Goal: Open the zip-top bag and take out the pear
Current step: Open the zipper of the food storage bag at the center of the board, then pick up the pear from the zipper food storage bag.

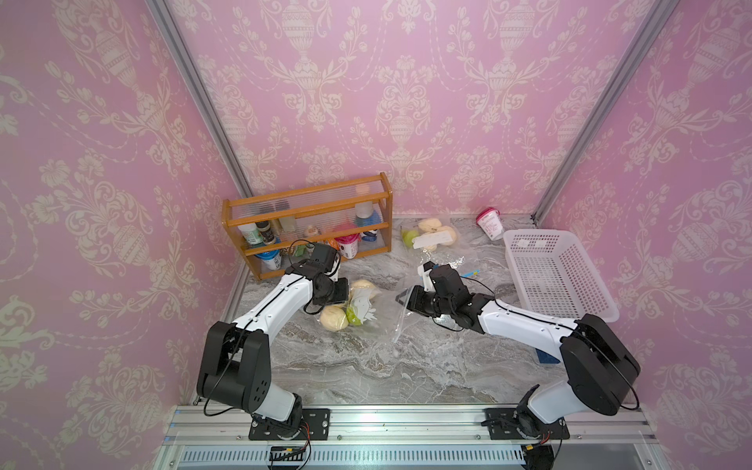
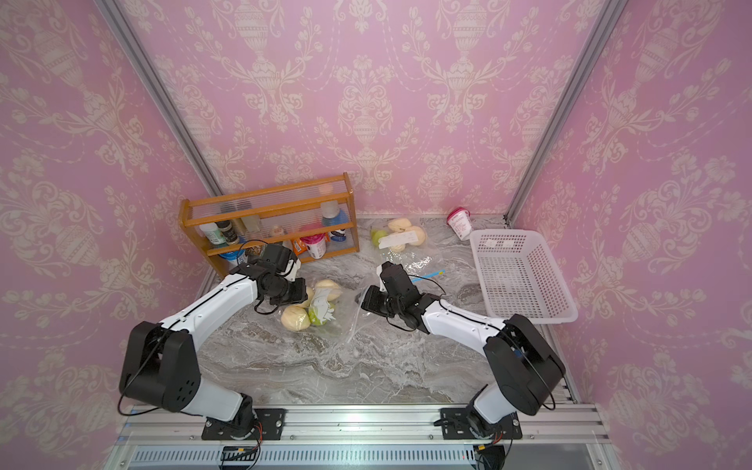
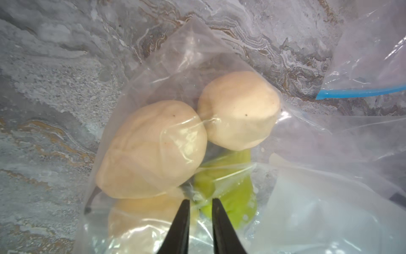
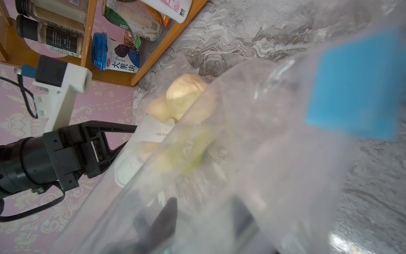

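The pear [image 3: 228, 198], green, lies inside the zip-top bag [image 1: 378, 321] on the tabletop [image 1: 366, 374], roughly between the two arms and nearer the left one. It is packed in with three pale round lumps [image 3: 151, 149] and a white paper label [image 1: 362, 303]. In the left wrist view the pear sits partly under two of the lumps, all behind clear film. The left gripper [image 3: 201, 200] points down at the bag with its fingers [image 3: 183, 220] drawn close, only a narrow gap between them, their tips over the film just above the pear. I cannot tell whether they pinch the plastic. The right gripper [image 1: 401, 299] is at the bag's other end, where the film stands raised off the tabletop. In the right wrist view its fingers [image 4: 167, 220] stand spread apart, blurred behind film that drapes across them, and a blurred blue patch [image 4: 356, 85] shows beyond. Farther back lies a second clear bag [image 1: 431, 240] with similar contents. A wooden rack [image 1: 305, 199] of bottles and cups stands at the back on the left arm's side. A pink-lidded cup [image 1: 490, 221] lies tipped near a white basket [image 1: 557, 276] on the right arm's side.
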